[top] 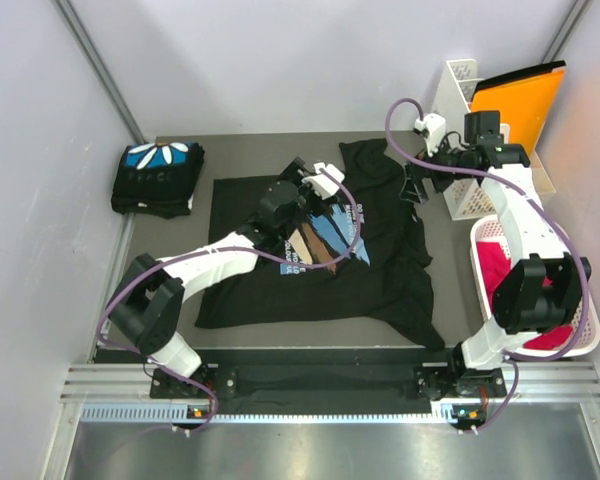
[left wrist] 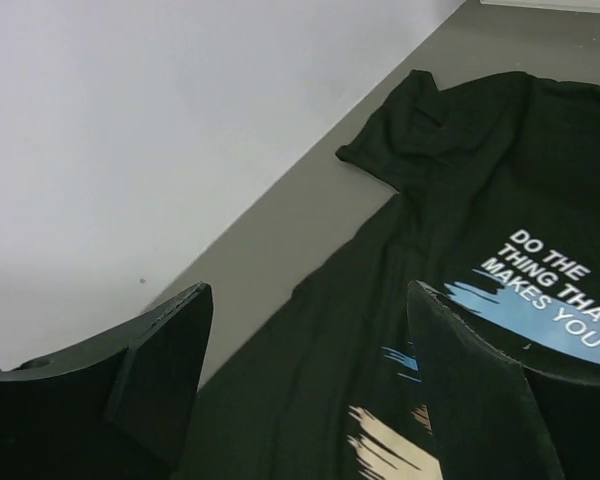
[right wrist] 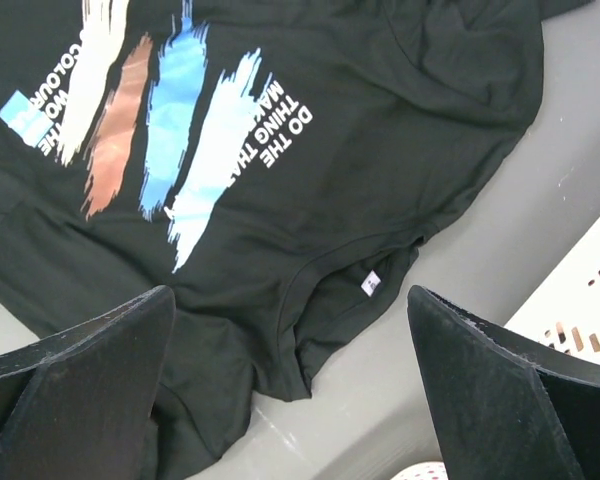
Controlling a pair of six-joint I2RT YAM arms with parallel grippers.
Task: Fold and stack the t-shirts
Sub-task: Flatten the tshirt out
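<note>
T-shirts: two counted. Folded t-shirt (top: 158, 178), petal print up, sits close beside spread t-shirt (top: 320, 290), off its left-arm side, on table (top: 180, 250). Spread t-shirt print-up, rumpled at collar end. Step judged: folding second shirt, not yet begun. Left gripper (left wrist: 310, 370) over print, jaws apart, empty. Right gripper (right wrist: 290, 380) over collar, jaws wide, empty. Next: descend, pinch edges.

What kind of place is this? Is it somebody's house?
Probably a robot lab booth, not a house: plain white walls, robot arms bolted to a metal rail, t-shirts laid on a grey table.
</note>
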